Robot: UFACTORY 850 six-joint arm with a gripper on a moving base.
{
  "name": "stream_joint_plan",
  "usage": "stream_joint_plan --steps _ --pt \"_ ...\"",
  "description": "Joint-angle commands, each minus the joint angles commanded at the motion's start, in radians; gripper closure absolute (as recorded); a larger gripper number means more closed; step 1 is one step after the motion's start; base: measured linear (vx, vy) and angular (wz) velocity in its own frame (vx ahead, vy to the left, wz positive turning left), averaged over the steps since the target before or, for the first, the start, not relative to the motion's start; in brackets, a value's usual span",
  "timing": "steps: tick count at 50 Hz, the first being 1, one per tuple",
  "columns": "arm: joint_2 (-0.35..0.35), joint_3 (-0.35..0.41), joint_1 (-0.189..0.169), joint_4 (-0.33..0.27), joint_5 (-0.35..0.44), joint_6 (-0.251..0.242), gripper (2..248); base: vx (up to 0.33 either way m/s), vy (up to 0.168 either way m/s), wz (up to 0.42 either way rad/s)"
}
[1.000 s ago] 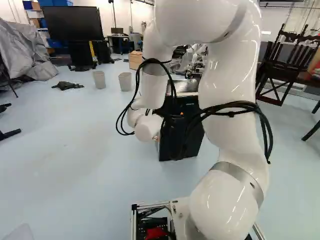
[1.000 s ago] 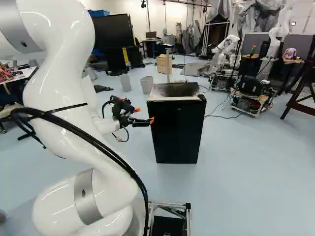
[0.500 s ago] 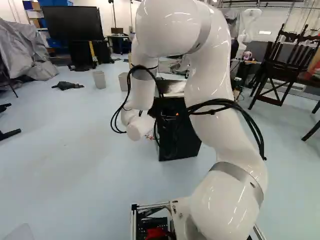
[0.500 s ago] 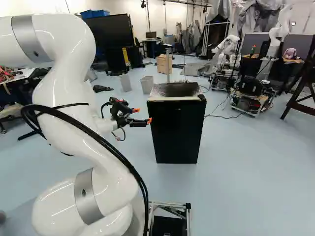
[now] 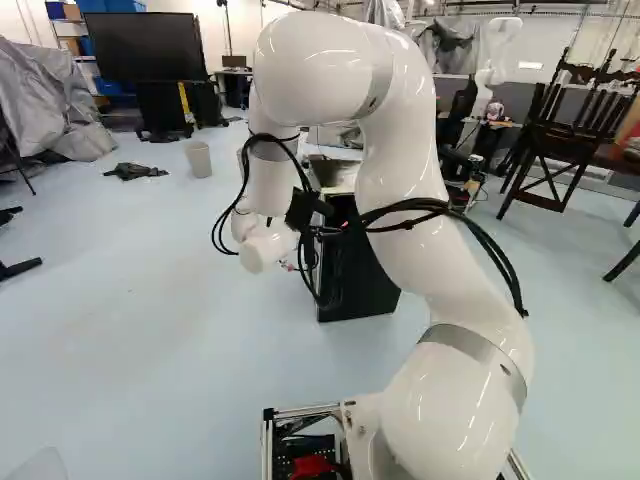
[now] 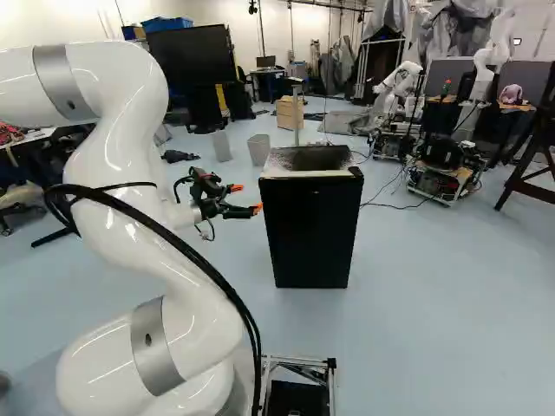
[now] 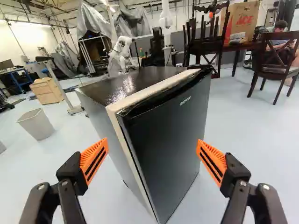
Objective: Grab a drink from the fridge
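While I worked from the right base view, the jaws [image 6: 247, 198] stood wide and empty, just off the fridge's left edge. To their right, the fridge [image 6: 310, 230] rose upright from the floor [image 6: 434, 303], its door [image 7: 170, 140] shut, no drink showing. Its long axis ran vertically, the door's near edge ahead between the spread jaws; I judged that edge the place to pry.

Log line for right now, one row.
gripper: open, nothing held | fridge: ahead of gripper | door: shut | drink: not in view | next: probably approach door edge
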Motion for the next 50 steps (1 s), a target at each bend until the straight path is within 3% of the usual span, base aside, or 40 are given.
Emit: stream_joint_plan --steps 20,50 --pt "-0.059 -0.109 -0.025 0.031 0.001 0.0 3 0.0 0.0 0.0" --pt "-0.089 -0.165 -0.055 0.033 0.001 0.0 3 0.0 0.0 0.0"
